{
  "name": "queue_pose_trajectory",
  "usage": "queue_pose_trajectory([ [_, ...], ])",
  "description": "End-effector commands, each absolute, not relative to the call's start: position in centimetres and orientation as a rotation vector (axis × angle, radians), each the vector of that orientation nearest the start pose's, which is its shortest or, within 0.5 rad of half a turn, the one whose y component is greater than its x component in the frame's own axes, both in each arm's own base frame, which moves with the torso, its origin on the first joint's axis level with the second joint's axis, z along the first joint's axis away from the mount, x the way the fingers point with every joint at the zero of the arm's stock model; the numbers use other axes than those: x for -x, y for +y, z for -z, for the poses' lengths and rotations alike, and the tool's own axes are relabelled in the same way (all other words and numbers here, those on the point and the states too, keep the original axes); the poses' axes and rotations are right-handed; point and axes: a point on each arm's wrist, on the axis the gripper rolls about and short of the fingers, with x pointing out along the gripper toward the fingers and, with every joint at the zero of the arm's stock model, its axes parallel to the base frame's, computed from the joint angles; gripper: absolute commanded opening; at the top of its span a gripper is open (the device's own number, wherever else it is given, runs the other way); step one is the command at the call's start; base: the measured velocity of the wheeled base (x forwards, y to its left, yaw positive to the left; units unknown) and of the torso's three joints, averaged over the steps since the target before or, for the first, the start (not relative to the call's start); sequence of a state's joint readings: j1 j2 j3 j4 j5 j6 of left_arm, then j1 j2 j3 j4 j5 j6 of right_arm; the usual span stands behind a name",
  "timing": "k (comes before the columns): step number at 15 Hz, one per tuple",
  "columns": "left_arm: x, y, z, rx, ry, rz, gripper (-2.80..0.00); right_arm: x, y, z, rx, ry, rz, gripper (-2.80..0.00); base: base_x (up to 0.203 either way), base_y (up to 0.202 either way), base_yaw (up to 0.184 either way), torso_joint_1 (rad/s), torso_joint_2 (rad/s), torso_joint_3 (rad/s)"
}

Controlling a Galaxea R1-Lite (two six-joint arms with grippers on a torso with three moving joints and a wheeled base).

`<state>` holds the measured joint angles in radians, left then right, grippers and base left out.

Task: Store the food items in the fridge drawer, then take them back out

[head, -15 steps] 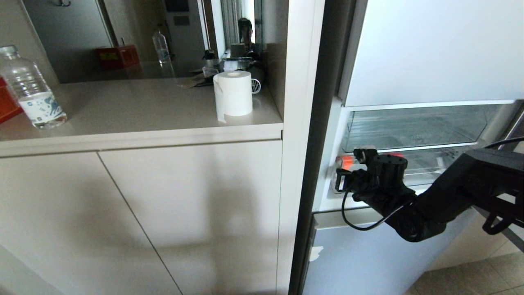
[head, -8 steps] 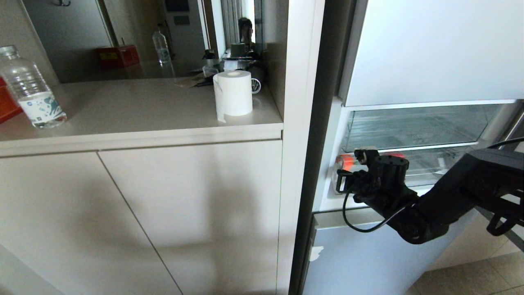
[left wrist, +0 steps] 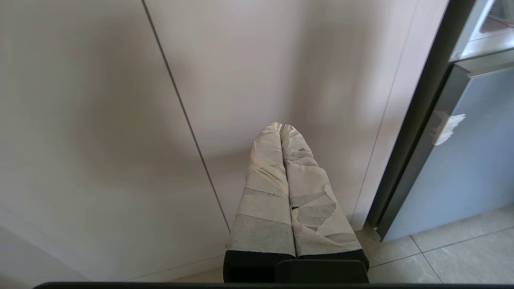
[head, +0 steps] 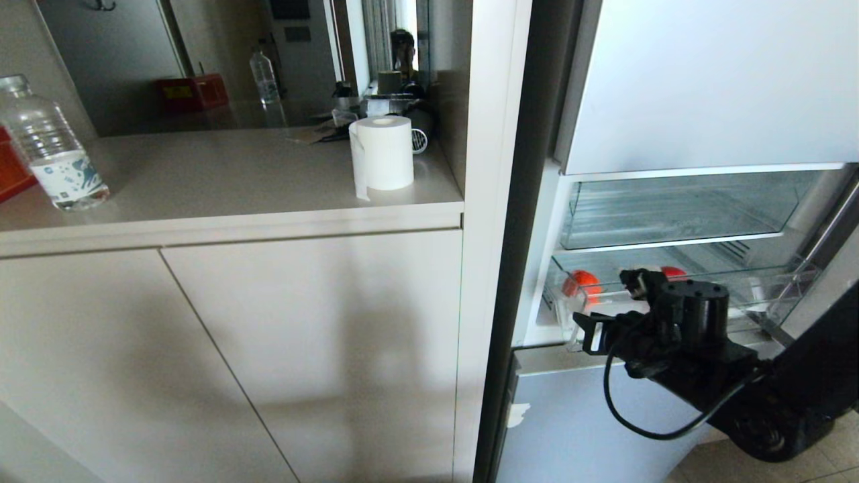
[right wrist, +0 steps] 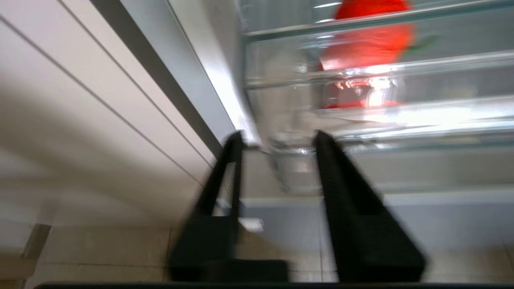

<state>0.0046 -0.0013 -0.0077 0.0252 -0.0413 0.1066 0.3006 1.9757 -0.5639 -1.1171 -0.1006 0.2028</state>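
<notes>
The clear fridge drawer [head: 772, 290] stands pulled out of the open fridge. Two round red food items lie in it: an orange-red one [head: 582, 283] at the left end and a deeper red one [head: 673, 272] behind my right wrist. My right gripper [head: 607, 310] is at the drawer's front left corner, open. In the right wrist view the drawer's clear lip [right wrist: 401, 132] runs just past the black fingertips [right wrist: 319, 138], and the orange-red item [right wrist: 369, 44] shows through the plastic. My left gripper [left wrist: 281, 126] hangs parked low before the cabinet doors, its taped fingers shut on nothing.
A second clear drawer [head: 671, 208] sits above. A pale fridge panel [head: 711, 80] is overhead and a blue-grey one [head: 570, 416] lies under the drawer. To the left, a counter [head: 221, 181] carries a paper roll [head: 382, 153] and a water bottle [head: 50, 151].
The right gripper has drawn back, and the drawer has slid out with it. Its fingers have opened. Both red items now show more fully.
</notes>
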Motion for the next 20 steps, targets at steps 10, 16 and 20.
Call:
queue_pose_trajectory([
  [10, 2.3, -0.1, -7.5, -0.107, 0.015, 0.038, -2.80, -13.9, 3.3, -18.1, -0.116, 0.227, 0.038, 0.00, 0.000, 0.000, 0.000, 0.000, 0.00, 0.000],
  [16, 2.3, -0.1, -7.5, -0.107, 0.015, 0.038, -2.80, -22.6, 2.4, -18.5, -0.005, 0.543, 0.202, 0.00, 0.000, 0.000, 0.000, 0.000, 0.00, 0.000],
  [20, 2.3, -0.1, -7.5, -0.107, 0.015, 0.038, -2.80, -28.1, 2.4, -18.2, -0.016, 0.575, 0.205, 0.00, 0.000, 0.000, 0.000, 0.000, 0.00, 0.000],
])
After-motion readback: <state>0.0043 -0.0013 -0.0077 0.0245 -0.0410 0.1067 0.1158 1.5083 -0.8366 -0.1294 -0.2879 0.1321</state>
